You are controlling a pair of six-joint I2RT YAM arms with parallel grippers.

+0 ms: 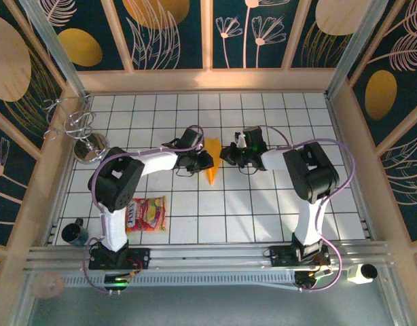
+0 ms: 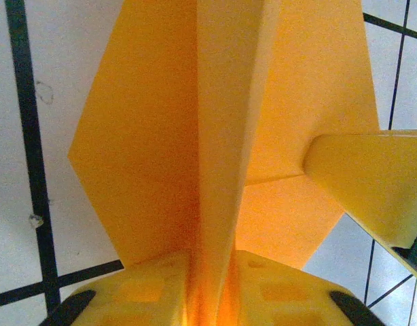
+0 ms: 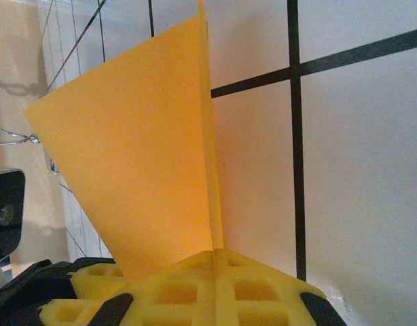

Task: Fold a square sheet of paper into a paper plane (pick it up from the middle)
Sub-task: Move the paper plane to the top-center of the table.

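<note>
While the paper plane (image 1: 211, 170) sits between them, right fingers (image 3: 263, 275) clamp its edge; left fingers (image 2: 144, 295) seemingly pinch its crease.

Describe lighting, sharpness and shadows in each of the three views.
Top external: even warm light, faint arm shadows on the tiled table, frame posts splayed by the wide lens. Left wrist: the orange paper grainy, left claw soft and close. Right wrist: the paper casts an orange tint on the table beside it; right claw blurred.
</note>
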